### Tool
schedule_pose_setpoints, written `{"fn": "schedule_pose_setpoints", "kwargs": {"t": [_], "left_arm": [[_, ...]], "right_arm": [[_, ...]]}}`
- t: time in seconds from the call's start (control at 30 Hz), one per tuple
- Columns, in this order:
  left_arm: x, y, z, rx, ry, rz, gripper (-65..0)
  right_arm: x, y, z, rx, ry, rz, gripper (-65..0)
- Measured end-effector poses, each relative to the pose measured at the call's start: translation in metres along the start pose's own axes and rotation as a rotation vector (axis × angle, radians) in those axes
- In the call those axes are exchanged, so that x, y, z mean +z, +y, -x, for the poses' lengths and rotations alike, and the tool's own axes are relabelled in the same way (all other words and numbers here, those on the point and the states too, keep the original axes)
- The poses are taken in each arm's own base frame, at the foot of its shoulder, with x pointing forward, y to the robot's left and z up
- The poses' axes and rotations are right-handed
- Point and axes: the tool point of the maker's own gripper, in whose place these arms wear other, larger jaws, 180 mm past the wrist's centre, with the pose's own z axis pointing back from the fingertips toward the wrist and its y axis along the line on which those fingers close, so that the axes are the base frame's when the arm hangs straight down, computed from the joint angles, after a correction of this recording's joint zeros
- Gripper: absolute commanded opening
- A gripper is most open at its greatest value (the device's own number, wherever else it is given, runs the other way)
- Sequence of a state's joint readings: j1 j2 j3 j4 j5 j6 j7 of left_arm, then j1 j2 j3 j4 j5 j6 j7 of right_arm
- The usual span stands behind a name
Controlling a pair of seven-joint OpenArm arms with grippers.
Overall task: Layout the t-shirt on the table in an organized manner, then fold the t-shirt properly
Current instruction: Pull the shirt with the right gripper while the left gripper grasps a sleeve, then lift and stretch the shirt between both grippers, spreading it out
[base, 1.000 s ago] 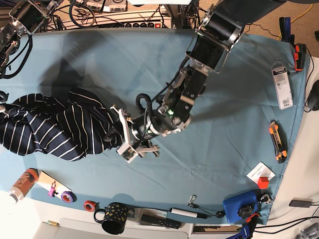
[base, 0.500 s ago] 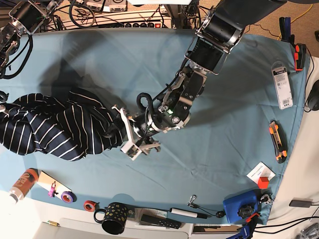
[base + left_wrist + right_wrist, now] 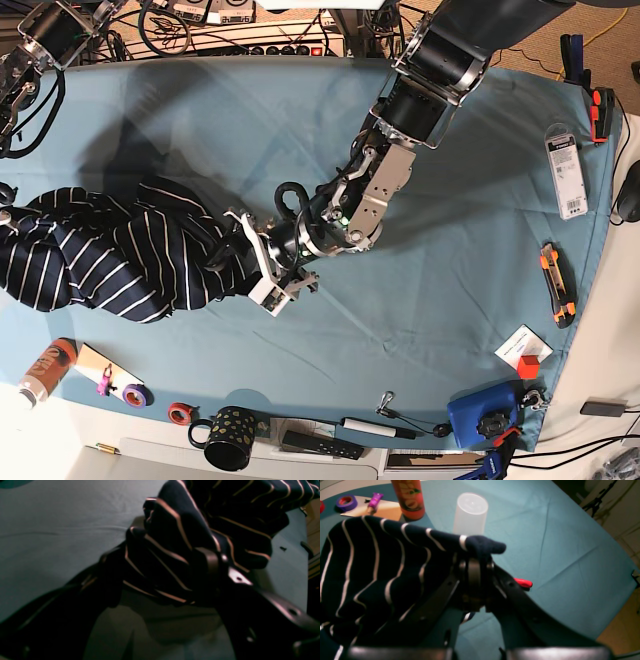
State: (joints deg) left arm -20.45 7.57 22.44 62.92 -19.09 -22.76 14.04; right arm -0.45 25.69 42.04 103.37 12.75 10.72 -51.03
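T-shirt (image 3: 130, 255) dark navy, thin white stripes, bunched and creased, at camera-side left of table (image 3: 450, 300) in base view; collar not identifiable. Right gripper (image 3: 477, 565) jaws together, clamped on t-shirt, cloth raised at the grip. Left gripper (image 3: 250, 255) jaws wide apart at the shirt's other end, fabric between them; contact can't tell. Bare teal cloth behind shirt and toward base view's right. Near edge lined with black mug (image 3: 228, 438), tape rolls, white marker (image 3: 378, 428), blue box (image 3: 483, 413); orange-black cutter (image 3: 558, 285) near right edge.
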Motion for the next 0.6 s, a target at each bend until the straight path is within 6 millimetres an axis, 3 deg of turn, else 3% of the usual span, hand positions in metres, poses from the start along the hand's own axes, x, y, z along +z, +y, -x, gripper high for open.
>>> {"fn": "schedule_pose_setpoints", "kwargs": {"t": [0.13,0.3,0.37,0.53,0.6], "left_arm": [[-0.001,-0.002,0.001,-0.006,0.004,0.005,-24.0],[-0.011,-0.03,0.018,-0.069,0.064,0.044,-24.7],[-0.013,-0.02,0.024,-0.09,0.09,-0.048,-31.1],[-0.01,0.01,0.023,-0.057,0.083,-0.235,-62.4],[-0.007,0.02,0.022,-0.049,0.08,-0.29,-65.0]], "right_arm": [[0.0,0.0,0.0,0.0,0.0,0.0,-65.0],[0.0,0.0,0.0,0.0,0.001,0.0,-65.0],[0.0,0.0,0.001,0.0,0.003,0.0,-65.0],[0.0,0.0,0.001,0.0,0.004,0.0,-65.0],[0.0,0.0,0.002,0.0,0.011,0.0,-65.0]]}}
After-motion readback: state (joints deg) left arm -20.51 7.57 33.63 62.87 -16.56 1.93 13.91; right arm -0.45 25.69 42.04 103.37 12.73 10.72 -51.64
